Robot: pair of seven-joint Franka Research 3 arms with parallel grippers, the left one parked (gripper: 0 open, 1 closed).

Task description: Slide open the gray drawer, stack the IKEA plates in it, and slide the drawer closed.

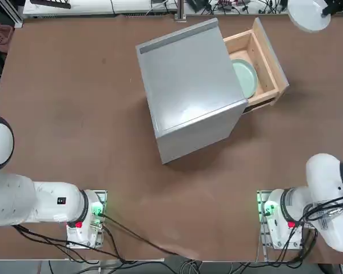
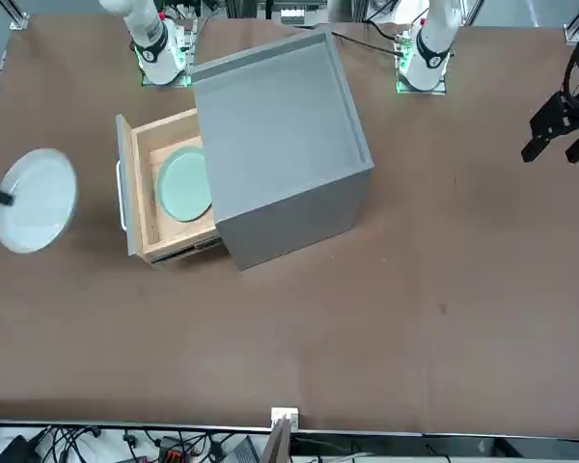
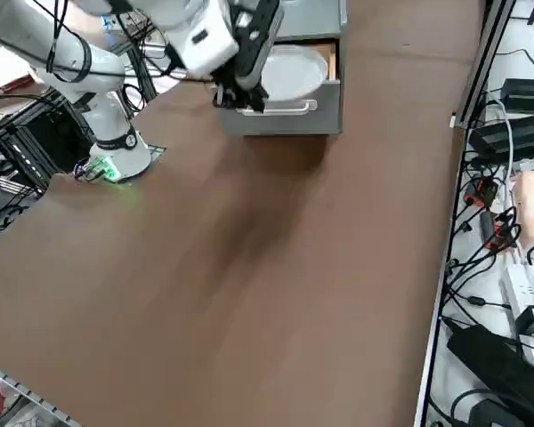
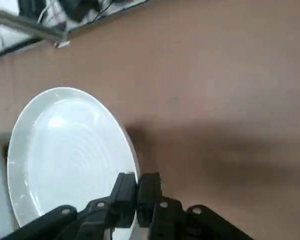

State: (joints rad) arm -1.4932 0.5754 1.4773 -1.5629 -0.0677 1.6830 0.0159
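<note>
The right gripper [image 4: 136, 192] pinches the rim of the round white-gray plate [image 4: 65, 155] between its two black fingers [image 4: 122, 192]. It holds the plate up in the air, out past the open end of the drawer, near the table's far corner on the robot's right.

Now from biggest to smallest. The brown table [image 1: 74, 114] is wide, flat and dull. The big gray box cabinet [image 1: 188, 91] sits turned at a slant on it, with smooth plain sides. The gray drawer [image 1: 270, 57] sticks out of the cabinet. It has pale wooden walls and a gray front panel with a thin metal handle. The round mint green plate [image 1: 246, 77] lies flat inside it, partly under the cabinet's top. Both plates are shallow, smooth and shiny, and look hard.

What could go wrong? The grip is only on a thin edge, so I think the slippery plate could tip or slide out if the arm moves fast. It could also bump the wooden wall on the way in, because the drawer is not much wider than a plate. If it lands off-center on the green plate, it may rock or block the drawer from closing.
</note>
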